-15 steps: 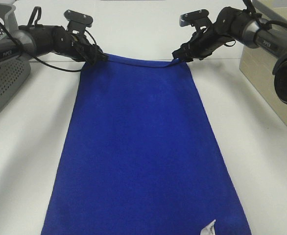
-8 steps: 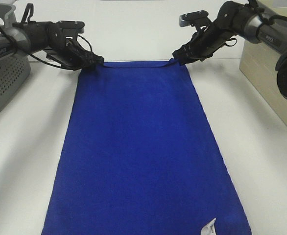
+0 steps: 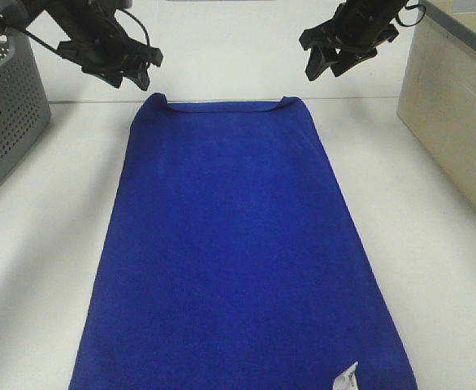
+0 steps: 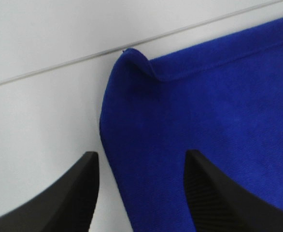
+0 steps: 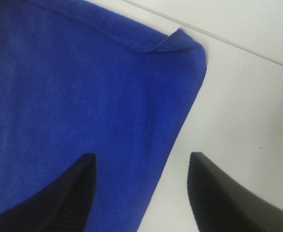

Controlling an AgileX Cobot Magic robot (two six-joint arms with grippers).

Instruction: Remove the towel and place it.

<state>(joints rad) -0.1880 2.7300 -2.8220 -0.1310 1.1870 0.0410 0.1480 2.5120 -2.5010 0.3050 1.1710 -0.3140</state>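
A large royal-blue rectangular towel of soft plush cloth [image 3: 238,260] lies spread flat on a plain white tabletop [image 3: 433,276], running lengthwise from the near edge of the high view to the far side of the table. At its nearest right corner a small white tag [image 3: 345,379] sticks up.

Midway back, a grey perforated plastic basket [image 3: 6,122] stands on the table well to the left of the towel, and a beige box-shaped bin [image 3: 457,106] stands well to the right.

At the far end, the towel's short edge is turned over in a narrow fold, and each far corner curls slightly upward.

Above and just beyond the far left corner hangs the left black two-fingered gripper [image 3: 132,69], jaws parted and gripping nothing; its wrist camera [image 4: 141,193] shows the curled corner lying on the table between and beyond its fingertips [image 4: 78,193], untouched.

Above the far right corner hangs the right black two-fingered gripper [image 3: 323,61], likewise spread apart and empty; its wrist view [image 5: 141,193] shows the other curled corner resting free below.
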